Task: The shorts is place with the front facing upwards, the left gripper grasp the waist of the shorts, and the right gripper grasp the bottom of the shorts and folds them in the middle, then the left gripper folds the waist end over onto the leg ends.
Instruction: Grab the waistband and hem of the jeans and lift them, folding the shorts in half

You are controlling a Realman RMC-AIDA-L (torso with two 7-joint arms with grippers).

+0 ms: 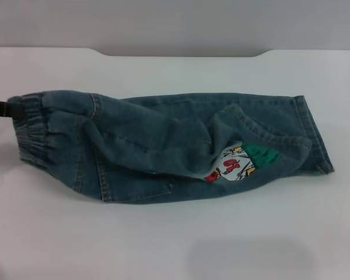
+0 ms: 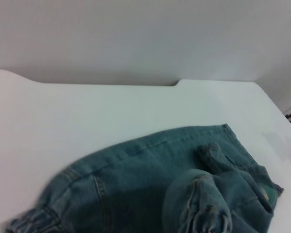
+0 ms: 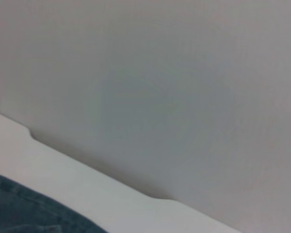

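A: One broad white table (image 1: pixel 175 245), backed by a plain grey wall (image 1: pixel 175 23).

B: Spread across most of it, blue-green denim shorts (image 1: pixel 157 146), doubled lengthwise into one long band. Waist end held up off the table, rumpled through the middle.

A: Which end where?

B: Gathered waistband (image 1: pixel 32 137) at the robot's left. Leg ends (image 1: pixel 315 137) at the right, stacked one on the other, stitched hems lying on the table.

A: And the colourful bit?

B: Cartoon patch (image 1: pixel 236 166) on the near side, closer to the leg ends than to the waist, half tucked under a loose fold of denim, with a green piece just beside it.

A: Smallest of all, then?

B: Left gripper (image 1: pixel 1 108), only a slim black bar coming in from the left edge, touching the far corner of the waistband. Wide, narrow or clamped on the cloth: cannot tell, with the tip lost against the gathers.
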